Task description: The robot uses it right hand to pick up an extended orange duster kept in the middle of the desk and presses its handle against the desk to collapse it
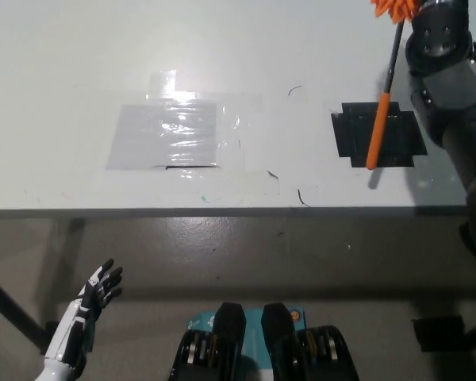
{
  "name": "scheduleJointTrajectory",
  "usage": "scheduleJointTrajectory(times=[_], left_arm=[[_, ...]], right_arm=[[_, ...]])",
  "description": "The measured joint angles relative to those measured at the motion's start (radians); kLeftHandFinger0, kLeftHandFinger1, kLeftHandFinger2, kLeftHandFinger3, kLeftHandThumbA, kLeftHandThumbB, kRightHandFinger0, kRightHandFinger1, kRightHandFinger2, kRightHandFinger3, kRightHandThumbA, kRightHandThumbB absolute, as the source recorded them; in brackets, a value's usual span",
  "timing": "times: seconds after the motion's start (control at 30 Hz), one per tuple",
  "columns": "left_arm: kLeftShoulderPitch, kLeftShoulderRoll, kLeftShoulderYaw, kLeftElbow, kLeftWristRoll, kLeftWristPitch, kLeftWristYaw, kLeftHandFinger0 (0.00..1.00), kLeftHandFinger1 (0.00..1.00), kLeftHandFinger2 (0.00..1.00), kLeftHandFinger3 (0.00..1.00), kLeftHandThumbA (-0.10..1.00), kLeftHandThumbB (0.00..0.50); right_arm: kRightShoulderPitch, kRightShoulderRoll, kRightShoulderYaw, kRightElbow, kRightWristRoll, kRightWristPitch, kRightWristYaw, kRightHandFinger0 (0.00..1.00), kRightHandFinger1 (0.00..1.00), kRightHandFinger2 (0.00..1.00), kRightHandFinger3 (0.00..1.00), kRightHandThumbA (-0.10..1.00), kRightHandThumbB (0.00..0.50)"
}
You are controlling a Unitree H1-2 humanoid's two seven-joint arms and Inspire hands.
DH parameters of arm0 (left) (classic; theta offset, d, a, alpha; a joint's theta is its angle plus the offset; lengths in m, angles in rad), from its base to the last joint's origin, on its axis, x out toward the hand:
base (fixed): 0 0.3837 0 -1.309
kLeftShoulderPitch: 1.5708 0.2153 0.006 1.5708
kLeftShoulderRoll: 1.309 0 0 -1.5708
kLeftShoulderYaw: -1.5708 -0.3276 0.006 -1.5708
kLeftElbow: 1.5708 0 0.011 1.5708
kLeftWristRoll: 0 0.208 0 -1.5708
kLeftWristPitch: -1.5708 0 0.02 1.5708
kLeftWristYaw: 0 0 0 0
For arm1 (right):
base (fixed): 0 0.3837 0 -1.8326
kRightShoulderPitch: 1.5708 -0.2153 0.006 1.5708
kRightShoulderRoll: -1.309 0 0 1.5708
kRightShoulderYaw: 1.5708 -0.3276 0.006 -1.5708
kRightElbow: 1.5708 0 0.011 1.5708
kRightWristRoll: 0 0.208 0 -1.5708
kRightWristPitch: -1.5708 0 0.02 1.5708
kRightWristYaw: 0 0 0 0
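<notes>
Duster (383, 101): held over the desk's (63, 63) right side, handle end down above the black patch (404, 135), orange head at the top edge.
Axis: near upright, tilted slightly; handle tip close to the surface, contact cannot be told.
Right hand (438, 36): fingers hidden, grip presumed but not seen.
Left hand (99, 287): rested low beside the desk, fingers spread, nothing held.
Next: a downward push along the shaft is judged needed.

I see the duster (383, 95) head cut off at the top edge; right hand grip unconfirmed.
</notes>
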Motion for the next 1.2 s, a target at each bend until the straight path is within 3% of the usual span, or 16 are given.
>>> scheduleJointTrajectory(times=[0.27,0.37,0.47,0.53,0.6,0.7,0.87,1.2], left_arm=[[0.0,0.001,0.0,0.0,0.0,0.0,0.0,0.99,1.0,1.0,1.0,1.0,0.271],[0.0,0.001,0.0,0.0,0.0,0.0,0.0,0.98,1.0,1.0,1.0,1.0,0.284],[0.0,0.001,0.0,0.0,0.001,0.0,0.0,0.98,1.0,1.0,1.0,1.0,0.286],[0.0,0.001,0.0,0.0,0.001,0.0,0.0,0.97,1.0,1.0,1.0,1.0,0.286],[0.001,0.001,0.0,0.0,0.001,0.0,0.0,0.97,1.0,1.0,1.0,1.0,0.286],[0.001,0.001,0.0,0.0,0.001,0.0,0.0,0.96,1.0,1.0,1.0,1.0,0.282],[0.004,0.001,0.0,0.0,0.001,0.0,0.0,0.95,1.0,1.0,1.0,1.0,0.284],[0.006,0.001,-0.001,-0.002,0.001,0.0,0.0,0.94,1.0,1.0,1.0,1.0,0.29]], right_arm=[[0.034,0.0,0.075,-0.005,-0.014,-0.027,-0.047,0.0,0.13,0.57,0.64,-0.1,0.189],[0.037,0.0,0.099,-0.015,-0.023,-0.03,-0.071,0.0,0.14,0.66,0.71,-0.1,0.153],[0.04,-0.001,0.131,-0.047,-0.034,-0.034,-0.116,0.0,0.14,0.67,0.71,-0.1,0.152],[0.04,-0.001,0.148,-0.057,-0.04,-0.039,-0.143,0.0,0.03,0.56,0.65,-0.1,0.162],[0.042,-0.001,0.169,-0.063,-0.047,-0.04,-0.179,0.0,0.03,0.56,0.65,-0.1,0.162],[0.045,-0.001,0.197,-0.069,-0.056,-0.042,-0.225,0.0,0.0,0.57,0.62,-0.1,0.103],[0.055,-0.001,0.22,-0.094,-0.065,-0.043,-0.321,0.0,0.07,0.61,0.7,-0.1,0.086],[0.053,-0.008,0.283,-0.133,-0.073,-0.055,-0.468,0.0,0.06,0.61,0.72,-0.1,0.077]])
